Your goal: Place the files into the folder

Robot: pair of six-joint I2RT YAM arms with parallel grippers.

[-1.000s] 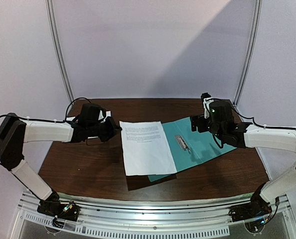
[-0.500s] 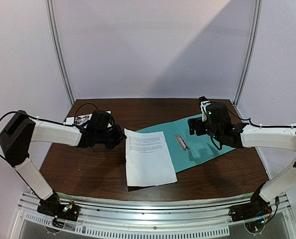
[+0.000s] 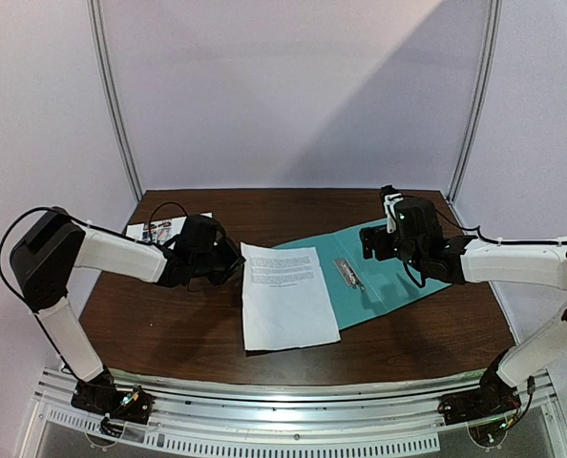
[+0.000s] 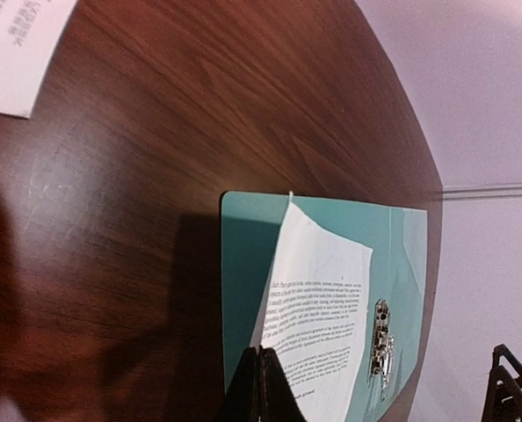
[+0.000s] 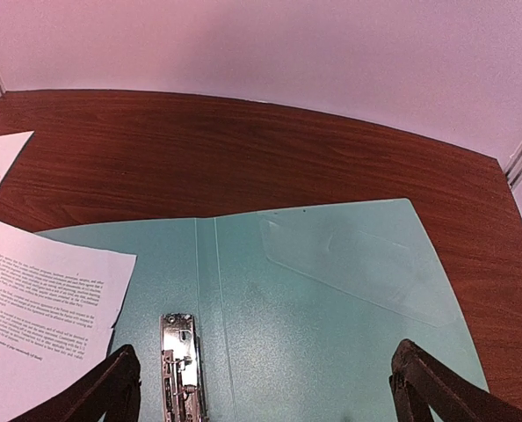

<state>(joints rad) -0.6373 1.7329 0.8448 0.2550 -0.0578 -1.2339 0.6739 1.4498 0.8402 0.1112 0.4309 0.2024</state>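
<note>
Over folder (image 3: 384,277), right arm (image 3: 513,263), seemingly level

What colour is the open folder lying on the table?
Teal-green: the folder shows best in the right wrist view.

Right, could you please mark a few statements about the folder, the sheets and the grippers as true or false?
1. The folder lies open. True.
2. The right gripper is shut on the metal clip. False: it is open and holds nothing.
3. The text sheet overlaps the folder. True.
4. The picture sheet lies inside the folder. False: it lies on the table, apart from the folder.
5. The left gripper pinches the text sheet. True.
</note>
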